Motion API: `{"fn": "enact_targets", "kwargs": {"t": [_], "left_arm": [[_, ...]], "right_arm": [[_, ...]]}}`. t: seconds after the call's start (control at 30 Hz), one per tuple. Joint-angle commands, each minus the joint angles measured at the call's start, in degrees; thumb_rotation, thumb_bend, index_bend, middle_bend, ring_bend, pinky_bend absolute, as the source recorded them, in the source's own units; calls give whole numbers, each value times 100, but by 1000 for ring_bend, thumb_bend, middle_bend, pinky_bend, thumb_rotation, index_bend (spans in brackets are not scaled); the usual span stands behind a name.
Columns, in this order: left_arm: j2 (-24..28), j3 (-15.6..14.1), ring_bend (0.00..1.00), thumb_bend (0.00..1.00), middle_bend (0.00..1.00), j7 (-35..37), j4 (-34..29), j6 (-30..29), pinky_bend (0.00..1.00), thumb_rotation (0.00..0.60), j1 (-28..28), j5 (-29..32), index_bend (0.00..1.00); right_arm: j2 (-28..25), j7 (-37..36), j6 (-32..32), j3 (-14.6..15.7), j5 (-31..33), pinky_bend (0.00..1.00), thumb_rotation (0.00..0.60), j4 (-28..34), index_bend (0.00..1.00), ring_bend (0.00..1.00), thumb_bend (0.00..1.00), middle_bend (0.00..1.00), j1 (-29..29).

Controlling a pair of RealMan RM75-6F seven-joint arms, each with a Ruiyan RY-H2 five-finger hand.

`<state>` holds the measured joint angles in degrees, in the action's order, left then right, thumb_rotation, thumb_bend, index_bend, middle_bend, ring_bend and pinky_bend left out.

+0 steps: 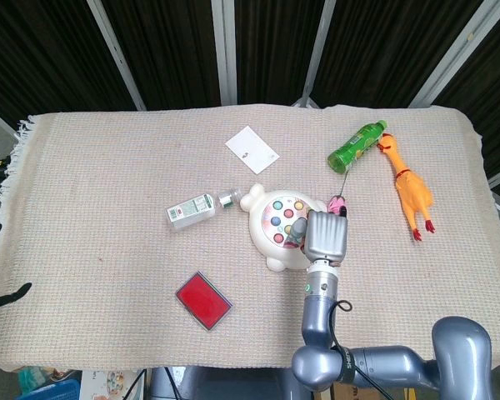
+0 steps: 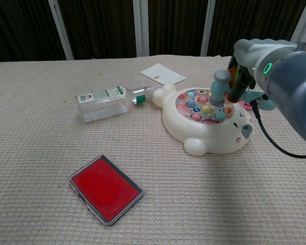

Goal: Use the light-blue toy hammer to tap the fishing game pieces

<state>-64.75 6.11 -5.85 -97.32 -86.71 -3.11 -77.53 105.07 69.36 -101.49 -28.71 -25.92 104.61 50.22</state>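
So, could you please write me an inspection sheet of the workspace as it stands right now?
Surface: table under a beige woven cloth, fringed at its left edge.
Job's things: white fishing game mid-table, coloured pieces in its round tray; light-blue toy hammer with its head over the tray.
Clutter: clear bottle lying on its side left of the game; red case in front; white card behind; green bottle and rubber chicken to the right.
Hands: right hand holds the hammer; left hand nothing seen.
Cables: black cable hanging from the right forearm.
Surroundings: dark panels with pale frames behind the table.
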Motion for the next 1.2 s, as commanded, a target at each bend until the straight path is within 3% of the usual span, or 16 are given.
{"fn": "enact_targets", "kwargs": {"t": [0.03,0.6,1.2], "left_arm": [[2,3,0,7,0,3,2,-4,0,600,3,3,12],[-26,15,0,7,0,-59,10,6,0,600,-10,34,12],[-41,21,0,6,0,-60,23,3,0,600,-16,34,12]], "right_arm": [[30,50,31,-42,56,192,600,-47,898,471,512,612,59],[253,79,396,-229,352,192,600,-646,900,471,512,612,344],[434,261,527,-17,358,202,600,-1220,901,473,512,612,552]]}}
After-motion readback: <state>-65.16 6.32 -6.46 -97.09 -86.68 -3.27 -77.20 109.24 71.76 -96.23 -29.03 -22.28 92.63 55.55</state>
